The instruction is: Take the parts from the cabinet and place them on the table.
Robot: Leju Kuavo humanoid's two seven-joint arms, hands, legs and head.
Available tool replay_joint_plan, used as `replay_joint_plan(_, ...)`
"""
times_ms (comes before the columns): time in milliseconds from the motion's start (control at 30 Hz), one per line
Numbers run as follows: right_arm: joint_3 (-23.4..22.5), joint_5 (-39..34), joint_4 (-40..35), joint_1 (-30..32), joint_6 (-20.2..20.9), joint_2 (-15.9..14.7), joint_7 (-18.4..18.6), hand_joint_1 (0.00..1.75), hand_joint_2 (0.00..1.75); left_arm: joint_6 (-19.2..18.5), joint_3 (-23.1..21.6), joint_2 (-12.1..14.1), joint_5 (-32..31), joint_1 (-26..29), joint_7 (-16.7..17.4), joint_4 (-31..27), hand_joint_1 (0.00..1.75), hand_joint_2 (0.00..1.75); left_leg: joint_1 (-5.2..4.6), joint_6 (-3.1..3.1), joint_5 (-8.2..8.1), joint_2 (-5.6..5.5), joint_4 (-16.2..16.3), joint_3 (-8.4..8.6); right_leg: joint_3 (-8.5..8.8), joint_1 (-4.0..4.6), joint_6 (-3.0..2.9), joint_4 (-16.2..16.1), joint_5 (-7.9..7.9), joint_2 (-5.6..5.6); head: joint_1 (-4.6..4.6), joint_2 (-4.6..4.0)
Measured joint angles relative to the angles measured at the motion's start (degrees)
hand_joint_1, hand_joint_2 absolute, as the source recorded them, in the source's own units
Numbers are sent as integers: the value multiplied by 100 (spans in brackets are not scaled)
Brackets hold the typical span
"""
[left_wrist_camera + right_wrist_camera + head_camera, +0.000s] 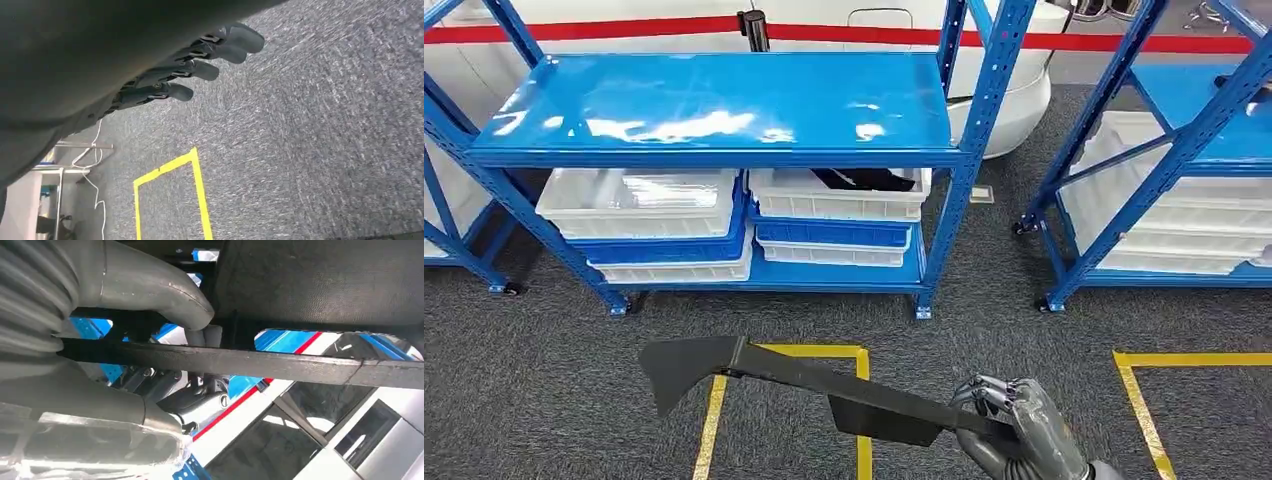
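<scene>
Grey carpet, right hand gripping black part

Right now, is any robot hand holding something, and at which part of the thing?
The right robot hand grips a long black part at one end; the flared far end sticks out free over the floor. The left robot hand holds nothing.

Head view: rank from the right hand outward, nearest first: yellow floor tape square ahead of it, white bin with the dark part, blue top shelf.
1. Yellow floor tape square, on the carpet just left of the right hand.
2. White bin holding a dark part, lower shelf, right stack.
3. Blue top shelf, farthest in the picture, above the bins.
</scene>
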Motion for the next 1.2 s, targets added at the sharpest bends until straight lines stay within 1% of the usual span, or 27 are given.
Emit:
replay_joint_plan(33,-17,0,-2,1,0,0,0,175,175,0,0,4,-7,-7,0,0,0,0,-9,44,-46,-17,-305,153,-1,-1,11,1,7,-2,2,0)
replay_joint_plan(67,-48,0,-9,2,0,0,0,175,175,0,-2,2,-22,-10,-2,0,0,0,-58,83,1,-16,-305,134,-27,55,63,6,34,-5,15,0)
replay_joint_plan(167,-109,0,-24,29,0,-4,0,175,175,-9,-2,0,-50,-7,-2,0,0,0,-100,176,66,2,-328,67,-63,39,182,-38,113,-10,-7,0)
replay_joint_plan(200,-133,0,-68,58,0,-2,0,175,175,-22,-2,-20,-57,-3,0,2,0,0,-37,235,172,18,-459,78,-94,105,215,-9,105,-10,0,0)
replay_joint_plan(267,-192,-7,-109,103,0,2,-6,175,175,-44,-2,-28,-61,-22,4,0,0,0,-54,342,291,47,-502,-8,-389,57,114,512,-331,9,30,0)
replay_joint_plan(300,-217,-4,-109,109,4,4,-9,175,175,-44,-2,-33,-63,-22,7,2,0,0,-61,334,325,49,-502,-67,-568,43,88,958,-567,8,59,0)
replay_joint_plan(333,-234,0,-109,137,7,11,-9,175,175,-44,-2,-39,-63,-21,13,2,0,0,-71,342,359,48,-500,-125,-734,29,88,1382,-754,7,55,0)
replay_joint_plan(367,-247,-2,-109,167,11,18,-9,175,175,-44,-2,-42,-63,-19,13,2,0,0,-75,333,404,49,-496,-191,-852,19,131,1754,-878,7,61,0)
replay_joint_plan(400,-264,-7,-109,179,20,22,-9,175,175,-44,-2,-48,-68,-17,11,2,0,0,-76,317,443,49,-495,-243,-804,5,187,1758,-854,7,61,0)
replay_joint_plan(433,-278,-18,-109,181,33,26,-15,175,175,-46,-2,-52,-81,-18,9,2,0,0,-75,301,482,49,-493,-288,-589,-5,262,1469,-740,6,61,0)
replay_joint_plan(500,-315,-26,-109,179,37,39,-24,175,175,-50,-2,-66,-103,-21,-2,2,0,0,-74,252,546,43,-490,-354,111,-52,368,361,-440,-1,67,0)
replay_joint_plan(533,-330,-26,-111,175,46,42,-24,175,175,-50,-2,-66,-103,-25,-2,2,0,0,-81,217,576,39,-474,-366,462,-68,362,-163,-396,-10,77,0)
replay_joint_plan(567,-348,-24,-109,171,55,44,-24,175,175,-50,-2,-68,-103,-19,-2,2,0,0,-102,181,602,40,-477,-384,513,-8,324,-159,-291,2,65,0)
replay_joint_plan(600,-361,-33,-131,199,55,50,-33,175,175,-55,-2,-68,-112,-19,-13,2,0,0,-107,145,628,42,-461,-372,422,26,308,-140,-260,9,52,0)
replay_joint_plan(667,-378,-42,-142,195,61,61,-44,175,175,-68,-4,-66,-127,-28,-55,2,0,0,-98,94,668,42,-433,-413,327,26,243,-126,-268,17,68,0)
replay_joint_plan(700,-394,-28,-151,198,70,77,-55,175,175,-72,-4,-59,-140,-24,-74,2,0,0,-78,66,671,40,-402,-444,304,-94,168,-148,-213,14,70,0)
replay_joint_plan(733,-398,-11,-153,203,81,109,-74,175,175,-72,-4,-41,-155,-19,-101,2,0,0,-49,30,496,18,-286,-498,275,-95,127,-147,-184,1,63,0)
replay_joint_plan(767,-404,0,-162,211,85,138,-85,175,175,-77,-7,-42,-164,-8,-118,2,0,0,-31,4,197,18,-40,-578,242,-94,39,-146,-139,-7,61,0)
replay_joint_plan(800,-407,42,-186,236,83,186,-107,175,175,-83,-7,-44,-171,2,-140,2,0,0,-20,-37,-223,13,487,-739,187,-82,2,-143,-98,-15,59,0)
replay_joint_plan(867,-407,166,-203,256,63,287,-129,175,175,-85,-7,-42,-181,13,-151,2,0,0,1,-92,-648,8,1318,-954,90,-56,-2,-133,-20,-18,61,0)
replay_joint_plan(900,-407,230,-203,268,59,343,-129,175,175,-85,-7,-39,-195,18,-153,2,0,0,7,-101,-649,8,1451,-920,62,-50,14,-115,18,-17,61,0)
replay_joint_plan(933,-407,276,-205,272,55,389,-131,175,175,-85,-7,-39,-223,19,-153,2,0,0,13,-97,-534,9,1296,-756,6,-50,29,-93,48,-11,59,0)
replay_joint_plan(1000,-407,352,-225,272,46,457,-131,175,175,-94,-13,-39,-240,15,-153,2,0,0,24,-76,-158,9,354,-88,-68,-53,57,-36,83,4,55,0)
replay_joint_plan(1033,-407,394,-249,268,37,492,-129,175,175,-96,-24,-35,-251,13,-155,2,0,0,26,-48,-82,-4,-213,274,-91,-48,68,-3,91,3,59,0)
replay_joint_plan(1067,-407,426,-267,267,24,520,-129,175,175,-105,-41,-35,-267,9,-155,2,0,0,-4,-22,-164,-17,-356,358,-135,-3,105,8,114,2,55,0)
replay_joint_plan(1167,-402,483,-315,260,11,588,-129,175,175,-116,-63,-35,-284,13,-157,2,0,0,-69,74,-84,-20,-344,252,-159,-14,247,-20,211,-5,77,0)
replay_joint_plan(1200,-400,498,-334,266,11,597,-129,175,175,-118,-66,-37,-284,12,-157,2,0,0,-71,147,-19,-14,-403,234,-176,17,309,-48,253,-3,68,0)
